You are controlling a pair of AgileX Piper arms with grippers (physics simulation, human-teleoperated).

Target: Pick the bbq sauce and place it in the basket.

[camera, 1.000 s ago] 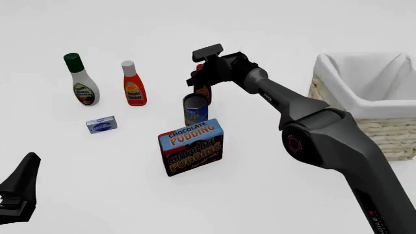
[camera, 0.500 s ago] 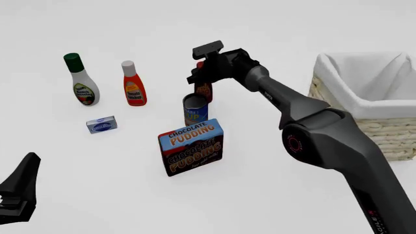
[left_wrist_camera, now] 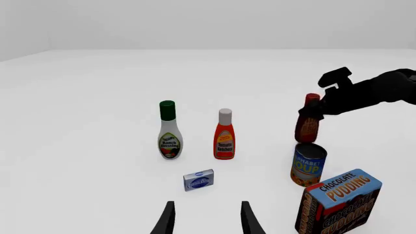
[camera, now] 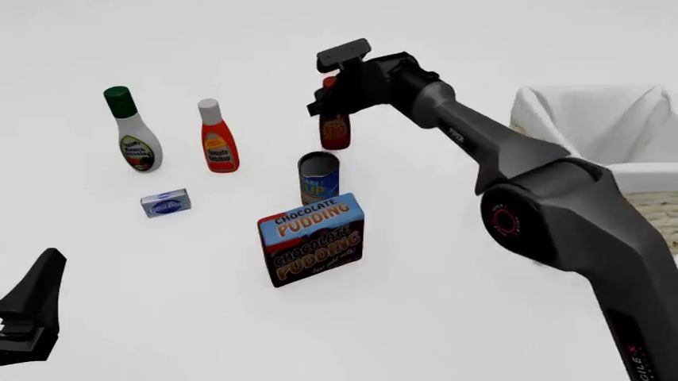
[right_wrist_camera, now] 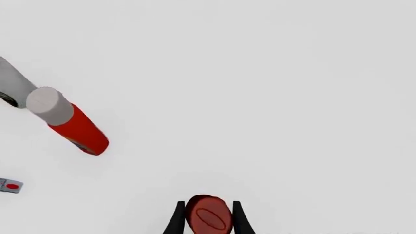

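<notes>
soup can [camera: 317,178] behind pudding box [camera: 311,238]

The bbq sauce [camera: 335,127] is a thin, dark red-brown bottle with a red cap and an orange label. It stands almost straight up and hangs in the air above the tabletop, with black fingers [right_wrist_camera: 177,220] pressed on both sides of its cap. The basket [camera: 646,198] is big, woven and straw-coloured, with white cloth folded over its rim. It sits far off to the right of the bottle, partly hidden.
</notes>
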